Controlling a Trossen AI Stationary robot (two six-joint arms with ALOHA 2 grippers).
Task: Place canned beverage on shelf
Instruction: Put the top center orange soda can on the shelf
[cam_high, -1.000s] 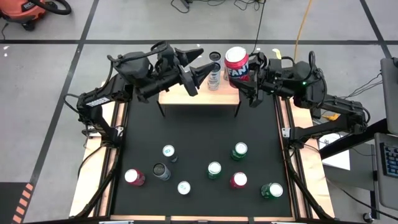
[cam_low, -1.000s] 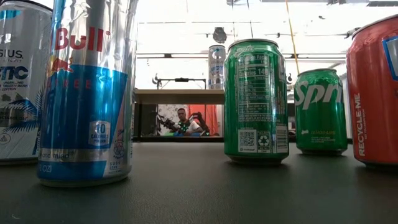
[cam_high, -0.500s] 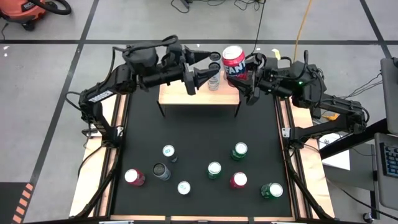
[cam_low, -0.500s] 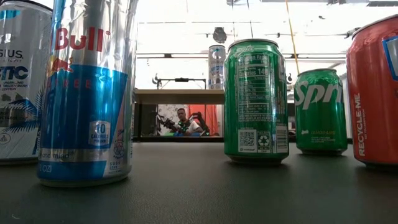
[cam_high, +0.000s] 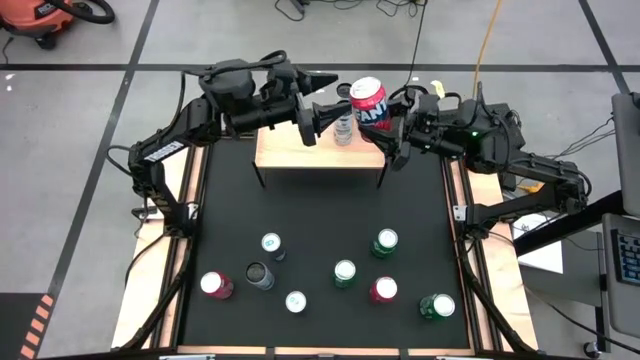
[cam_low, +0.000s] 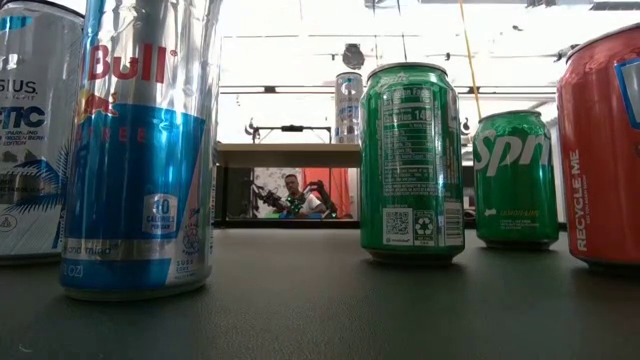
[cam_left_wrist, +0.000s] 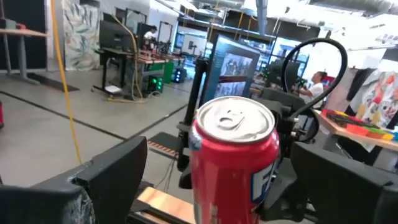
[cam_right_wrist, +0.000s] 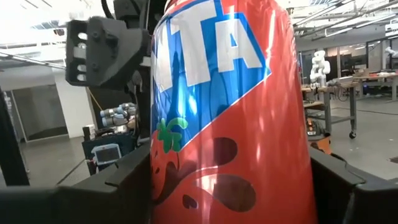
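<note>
Overhead, the right gripper (cam_high: 392, 118) clamps a red can (cam_high: 369, 103) above the shelf (cam_high: 300, 153)'s three o'clock end, facing the left gripper (cam_high: 322, 100), fingers apart; the low view shows neither.

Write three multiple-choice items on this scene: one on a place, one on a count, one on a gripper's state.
1. Where is the slim silver can?
A. on the shelf
B. on the floor
C. in the left gripper

2. How many cans stand on the black table?
A. four
B. eight
C. ten

3. What is the right gripper doing?
A. hanging open, holding nothing
B. resting on the table
C. gripping the red Fanta can

Answers: 1 A, it stands on the wooden board; 2 B, eight tops show from above; 3 C, its fingers flank the can.
</note>
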